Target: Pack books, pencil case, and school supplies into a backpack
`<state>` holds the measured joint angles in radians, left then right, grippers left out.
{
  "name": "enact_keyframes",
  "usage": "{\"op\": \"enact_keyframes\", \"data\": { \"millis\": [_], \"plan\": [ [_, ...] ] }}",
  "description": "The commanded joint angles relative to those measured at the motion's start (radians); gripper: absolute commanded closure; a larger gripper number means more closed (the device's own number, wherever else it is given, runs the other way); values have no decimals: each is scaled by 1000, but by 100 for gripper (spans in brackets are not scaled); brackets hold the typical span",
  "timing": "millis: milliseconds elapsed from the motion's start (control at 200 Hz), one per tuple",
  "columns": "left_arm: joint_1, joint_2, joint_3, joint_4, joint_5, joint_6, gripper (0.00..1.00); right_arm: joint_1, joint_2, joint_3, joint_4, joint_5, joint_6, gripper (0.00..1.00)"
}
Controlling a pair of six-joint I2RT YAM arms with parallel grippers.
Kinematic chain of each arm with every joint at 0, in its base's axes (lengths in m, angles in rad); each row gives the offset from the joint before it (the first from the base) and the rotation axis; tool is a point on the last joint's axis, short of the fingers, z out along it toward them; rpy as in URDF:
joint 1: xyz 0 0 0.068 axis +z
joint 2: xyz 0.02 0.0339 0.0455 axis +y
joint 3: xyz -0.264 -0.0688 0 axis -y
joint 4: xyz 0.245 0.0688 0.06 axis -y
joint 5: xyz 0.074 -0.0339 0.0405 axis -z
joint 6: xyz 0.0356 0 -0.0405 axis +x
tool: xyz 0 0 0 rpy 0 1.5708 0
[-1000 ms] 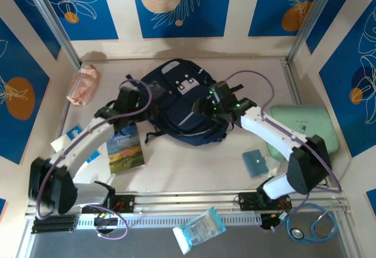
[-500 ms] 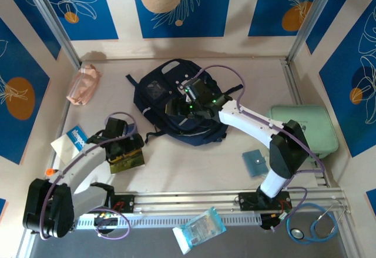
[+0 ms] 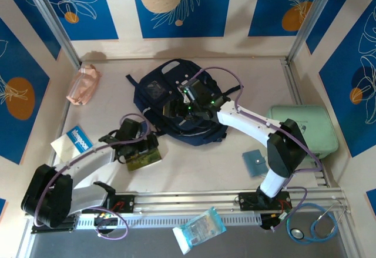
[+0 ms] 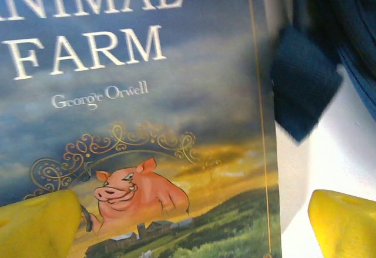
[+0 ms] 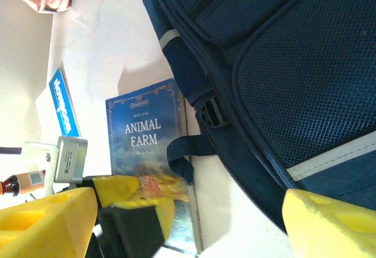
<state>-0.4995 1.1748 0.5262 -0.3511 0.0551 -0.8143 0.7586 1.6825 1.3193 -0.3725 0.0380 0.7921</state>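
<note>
Cream walls with blue leaf-print panels (image 3: 176,5) close the pale table (image 3: 200,164) in on the far side, the left and the right. A metal rail (image 3: 194,198) runs along the near edge where the arms are bolted. The widest bare stretch lies between the rail and the backpack (image 3: 170,93), and a second strip runs along the far wall.

The backpack, dark navy with a pale stripe, lies flat at the middle of the table with its front up. Well to its right, against the right wall, lies a mint-green case (image 3: 302,131).

The right gripper (image 3: 178,110) hangs over the backpack's near half. Its yellow fingers are spread wide with nothing between them.

The "Animal Farm" book (image 3: 147,159) lies flat just off the backpack's near-left edge, and a navy strap end (image 4: 302,87) overlaps its side. The left gripper (image 3: 140,147) is low over this book with its fingers fully apart: one over the cover, the other past the book's edge above bare table. Whether they touch the cover cannot be told.

A white book (image 3: 73,140) with a blue label lies near the left wall. A plastic-wrapped packet (image 3: 200,228) and a stethoscope (image 3: 314,223) sit in front of the rail.

The pink pencil case (image 3: 82,84) rests in the far left corner. A teal square pad (image 3: 255,163) lies by the right arm's base, and a small tube (image 5: 23,183) lies near the white book.
</note>
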Motion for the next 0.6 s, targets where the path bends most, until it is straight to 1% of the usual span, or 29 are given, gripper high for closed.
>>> {"op": "enact_keyframes", "data": {
  "millis": [0,85,150,225,280,360,470,595],
  "plan": [
    [-94,1,-1,-130,38,-137,0,8,10,-31,11,-47,-11,18],
    [-133,-41,33,-165,-3,-165,0,12,5,-47,7,-56,-17,19],
    [-133,-74,63,-186,-23,-162,0,19,2,-60,3,-56,-19,20],
    [-121,-100,103,-227,-69,-124,0,33,3,-72,3,-61,-28,21],
    [-87,-108,121,-249,-71,-95,0,48,9,-75,-5,-57,-37,21],
    [-7,-122,113,-239,-27,-54,0,77,25,-73,-19,-54,-47,21],
    [99,-165,90,-209,26,-13,5,115,76,-52,-36,-65,-62,21],
    [199,-181,82,-275,26,40,7,155,171,25,-86,-77,-85,22]
  ]
}}
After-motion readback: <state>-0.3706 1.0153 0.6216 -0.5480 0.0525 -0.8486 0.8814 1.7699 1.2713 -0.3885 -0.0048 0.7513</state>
